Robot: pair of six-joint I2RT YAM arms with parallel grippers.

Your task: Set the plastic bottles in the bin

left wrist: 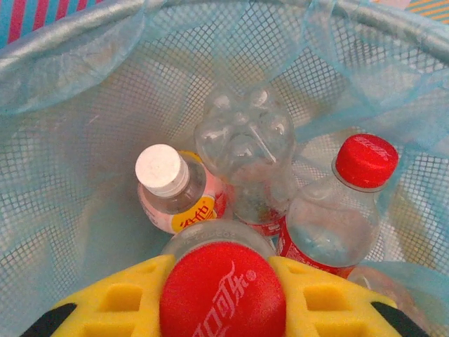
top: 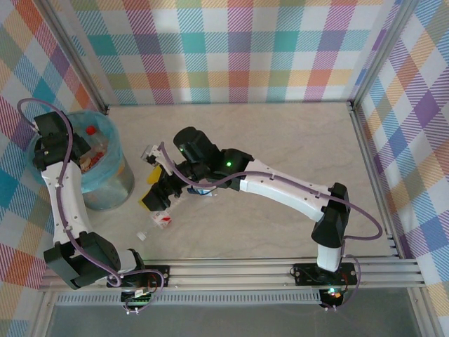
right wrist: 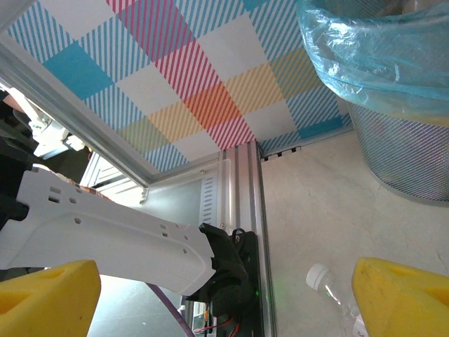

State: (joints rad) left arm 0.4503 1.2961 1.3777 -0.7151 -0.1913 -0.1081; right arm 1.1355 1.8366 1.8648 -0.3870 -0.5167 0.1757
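Plastic bottles (left wrist: 242,147), at least four of them, lie inside the teal-lined bin (left wrist: 63,49). Over them the left tool (left wrist: 223,298) is clamped around a red-capped bottle (left wrist: 223,277). The right tool (right wrist: 224,295) gapes wide and holds nothing, high over the surface (right wrist: 316,203). A white-capped bottle (right wrist: 319,275) lies beside one of its fingers.

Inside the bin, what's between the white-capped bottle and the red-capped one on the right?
A clear bottle, its lobed base facing the camera, between the white-capped bottle and the red-capped bottle, as seen in the left wrist view.
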